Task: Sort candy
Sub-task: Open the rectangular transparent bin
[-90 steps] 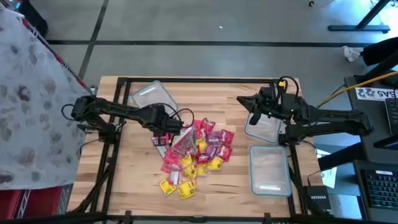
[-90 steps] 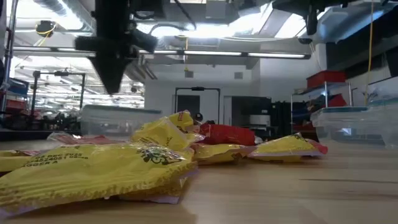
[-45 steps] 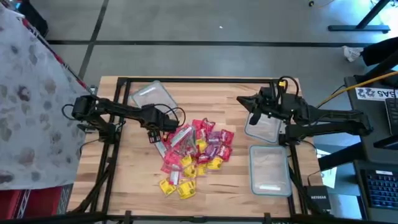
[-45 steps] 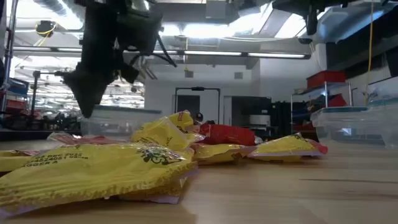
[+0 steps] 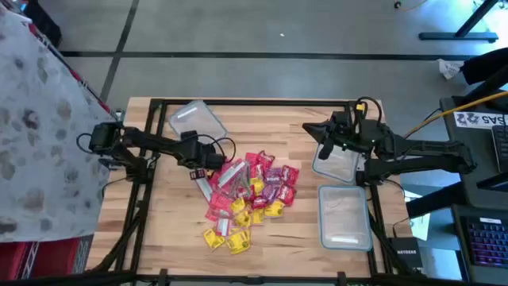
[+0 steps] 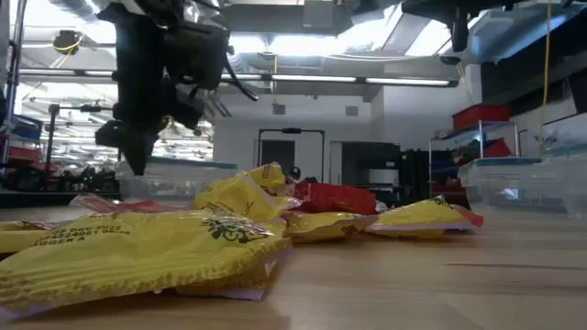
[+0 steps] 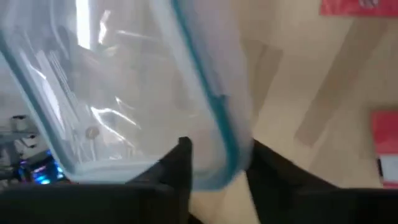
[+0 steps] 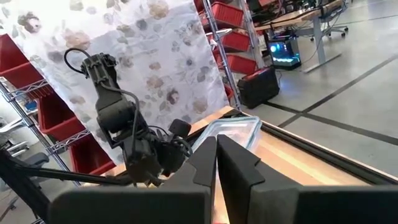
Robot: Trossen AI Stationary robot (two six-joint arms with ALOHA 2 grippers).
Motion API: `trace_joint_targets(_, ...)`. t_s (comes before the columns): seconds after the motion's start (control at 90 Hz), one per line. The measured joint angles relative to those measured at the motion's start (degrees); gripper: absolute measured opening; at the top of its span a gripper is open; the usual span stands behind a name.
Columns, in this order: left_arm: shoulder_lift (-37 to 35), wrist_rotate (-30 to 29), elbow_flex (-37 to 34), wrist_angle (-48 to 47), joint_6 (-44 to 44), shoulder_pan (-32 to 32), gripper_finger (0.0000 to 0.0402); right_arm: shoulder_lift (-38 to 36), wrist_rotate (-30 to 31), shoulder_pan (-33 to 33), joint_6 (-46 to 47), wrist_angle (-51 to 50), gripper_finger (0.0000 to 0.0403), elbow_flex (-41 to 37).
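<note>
The candy (image 5: 248, 193), a heap of red, pink, yellow and purple wrapped pieces, lies on the wooden table's middle; in the low view yellow packs (image 6: 138, 257) fill the front. My left gripper (image 5: 198, 159) is open just left of the heap, beside the near edge of a clear container (image 5: 194, 121). In its wrist view the fingers (image 7: 180, 165) stand on either side of that container's rounded corner (image 7: 217, 168); whether they touch it I cannot tell. My right gripper (image 5: 324, 140) hangs shut over another clear container (image 5: 337, 161) at the right.
A third clear container (image 5: 345, 216) lies near the right front corner. A black frame (image 5: 254, 102) runs around the table's edges. Flowered cloth (image 5: 40, 119) hangs past the left edge. Bare wood shows between the heap and the right containers.
My left gripper has drawn away from the candy heap toward the table's left edge and now stands by the far-left container's near corner. The heap and the containers lie as before.
</note>
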Motion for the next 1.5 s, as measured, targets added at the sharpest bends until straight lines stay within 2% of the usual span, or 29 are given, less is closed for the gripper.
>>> trace_joint_targets(0.089,-0.1,1.8,0.8,0.4,-0.2,0.3,0.0035,0.0,0.0,0.0,-0.2,0.0,0.0001,0.0)
trace_joint_targets(0.222,0.9,6.6,2.1,1.4,-0.4,0.3,0.0014,0.0,0.0,0.0,-0.2,0.0,0.0001,0.0)
trace_joint_targets(0.378,0.2,5.3,3.8,1.4,-0.3,0.3,0.0,0.0,0.0,0.0,-0.2,0.0,0.0001,0.0)
trace_joint_targets(0.967,0.3,3.4,5.7,1.0,0.1,0.0,0.0001,0.0,0.0,0.0,-0.2,0.0,0.0001,0.0)
trace_joint_targets(1.311,0.3,1.5,8.6,2.6,9.0,2.3,0.0,0.0,0.9,0.0,-0.3,-0.1,0.0001,0.0)
trace_joint_targets(1.5,0.3,7.0,11.3,1.5,10.5,3.5,0.0013,0.0,0.9,0.0,-0.3,-0.3,0.0001,0.0)
